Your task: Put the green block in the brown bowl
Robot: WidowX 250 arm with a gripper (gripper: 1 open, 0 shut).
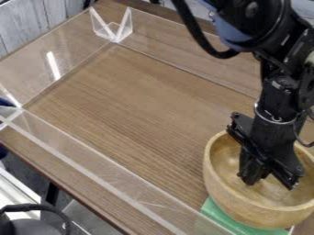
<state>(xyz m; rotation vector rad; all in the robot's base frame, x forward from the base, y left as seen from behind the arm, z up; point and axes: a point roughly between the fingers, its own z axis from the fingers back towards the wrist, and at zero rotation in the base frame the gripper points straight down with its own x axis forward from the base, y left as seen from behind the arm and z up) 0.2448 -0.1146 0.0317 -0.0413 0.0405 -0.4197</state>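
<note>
Even bright light, soft focus, glare on clear wall (pixel 55 62).

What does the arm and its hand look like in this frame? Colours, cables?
The arm is matte black and built from chunky segments, with a blue section near the top and a thin black cable looping beside it. The hand is black too, with dark blocky fingers. No markings are readable.

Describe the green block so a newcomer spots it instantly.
Find the wooden table, then the brown bowl at its near right corner. The green block itself can't be made out; what peeks out under the bowl's front edge is a flat mat: the only pale mint-green patch there.
</note>
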